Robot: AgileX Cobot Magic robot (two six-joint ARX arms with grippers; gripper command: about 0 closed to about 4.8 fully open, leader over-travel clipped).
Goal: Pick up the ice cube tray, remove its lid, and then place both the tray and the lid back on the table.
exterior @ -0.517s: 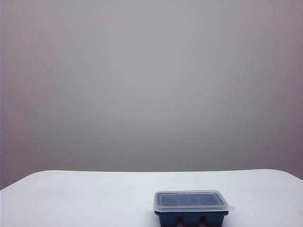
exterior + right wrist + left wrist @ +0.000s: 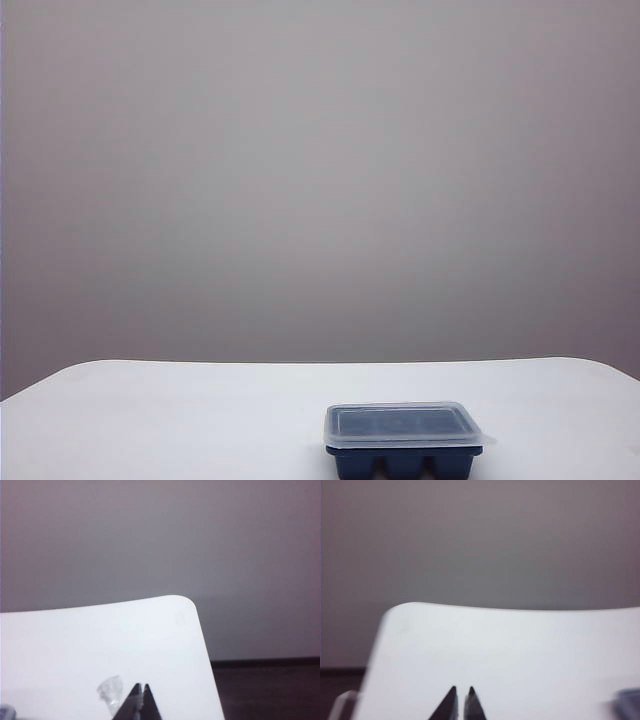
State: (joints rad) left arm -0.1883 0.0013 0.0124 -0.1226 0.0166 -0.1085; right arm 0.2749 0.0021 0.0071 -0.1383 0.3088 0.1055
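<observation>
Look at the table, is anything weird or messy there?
Mostly tidy. The dark blue plastic ice cube tray sits flat with its frosted clear lid on. One oddity: a small crumpled clear scrap is stuck to the tips of the shut right hand.

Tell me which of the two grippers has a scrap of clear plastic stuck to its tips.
The right gripper: a small crumpled clear scrap is stuck to its shut tips. The left gripper, also shut, has only bare table around it.

Soft, even, dim light, faint shadows, no glare; both wrist views slightly blurred.
</observation>
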